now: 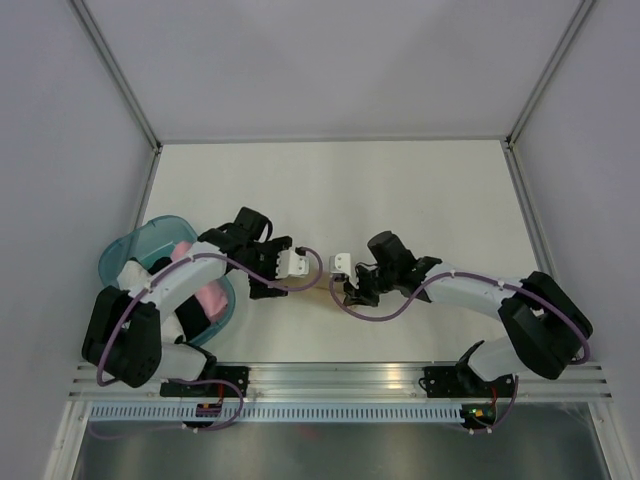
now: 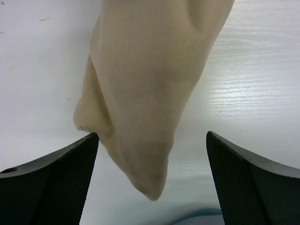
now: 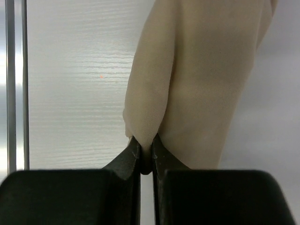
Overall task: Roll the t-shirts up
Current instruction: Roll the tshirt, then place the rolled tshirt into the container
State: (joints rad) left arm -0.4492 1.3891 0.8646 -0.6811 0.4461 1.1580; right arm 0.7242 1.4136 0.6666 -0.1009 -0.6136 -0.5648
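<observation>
The right gripper pinches an edge fold of the tan t-shirt. The left gripper stands released, its fingers straddling the shirt's end.

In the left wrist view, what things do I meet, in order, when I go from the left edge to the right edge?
one black finger → beige t-shirt → the other black finger, all over the white table.

Bright, diffuse light fills the overhead view, leaving faint shadows on the worktop. Mild glare streaks the grain in the left wrist view; the right wrist foreground is dark.
</observation>
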